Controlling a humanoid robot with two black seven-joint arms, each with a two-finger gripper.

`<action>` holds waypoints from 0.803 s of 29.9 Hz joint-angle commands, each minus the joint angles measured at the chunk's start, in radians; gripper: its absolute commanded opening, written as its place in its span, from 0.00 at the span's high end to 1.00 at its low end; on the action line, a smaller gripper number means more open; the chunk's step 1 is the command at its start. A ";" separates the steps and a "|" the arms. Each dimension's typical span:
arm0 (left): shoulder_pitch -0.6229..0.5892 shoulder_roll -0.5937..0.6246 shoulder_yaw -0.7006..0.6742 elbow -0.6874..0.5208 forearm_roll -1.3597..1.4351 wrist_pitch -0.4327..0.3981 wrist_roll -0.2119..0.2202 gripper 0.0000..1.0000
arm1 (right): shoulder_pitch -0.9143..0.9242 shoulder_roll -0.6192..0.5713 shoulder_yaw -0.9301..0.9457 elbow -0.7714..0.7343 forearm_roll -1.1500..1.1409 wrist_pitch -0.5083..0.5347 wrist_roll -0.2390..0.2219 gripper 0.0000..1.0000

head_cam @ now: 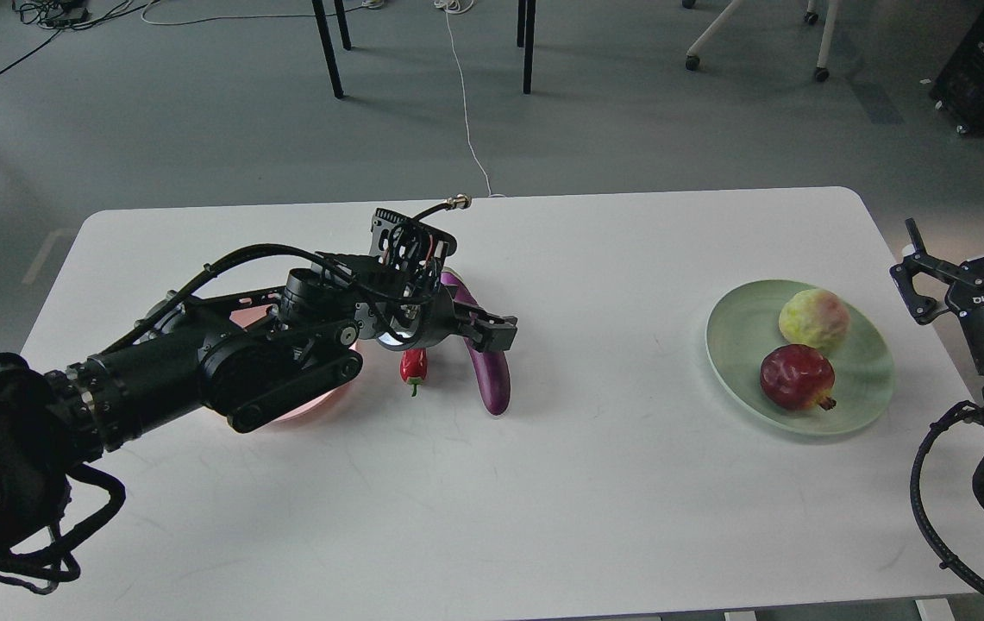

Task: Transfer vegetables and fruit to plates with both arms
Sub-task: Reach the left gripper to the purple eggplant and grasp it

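The purple eggplant (492, 381) lies on the white table (595, 483), with the red chili pepper (412, 366) just to its left. My left gripper (492, 332) is low over the eggplant's middle, touching or nearly touching it. Its dark fingers cannot be told apart. My left arm hides most of the pink plate (302, 409). The pale green plate (726, 349) at the right holds the pomegranate (796, 377) and the yellow-green fruit (814, 320). My right gripper (971, 226) is open and empty off the table's right edge, beyond the green plate.
Chair and table legs (528, 47) stand on the grey floor behind the table. A white cable (467, 112) runs down to the table's far edge. Black cables (940, 509) hang by my right arm at the table's right edge.
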State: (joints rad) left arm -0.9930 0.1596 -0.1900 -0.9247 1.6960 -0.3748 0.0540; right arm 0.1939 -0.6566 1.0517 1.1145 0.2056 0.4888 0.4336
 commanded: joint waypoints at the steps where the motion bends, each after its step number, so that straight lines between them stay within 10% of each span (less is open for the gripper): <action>1: 0.000 -0.044 0.001 0.076 0.001 0.002 -0.003 0.06 | -0.001 -0.002 0.002 0.002 0.000 0.000 -0.001 0.01; 17: 0.027 -0.095 0.009 0.190 0.001 -0.004 -0.008 0.07 | -0.002 0.000 -0.009 0.001 -0.005 0.000 -0.001 0.01; 24: 0.020 -0.110 0.036 0.188 0.001 -0.009 0.000 0.39 | -0.002 0.000 -0.012 -0.001 -0.006 0.000 -0.003 0.01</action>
State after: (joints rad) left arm -0.9667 0.0592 -0.1788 -0.7356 1.6960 -0.3791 0.0528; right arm 0.1917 -0.6565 1.0414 1.1141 0.1996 0.4888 0.4321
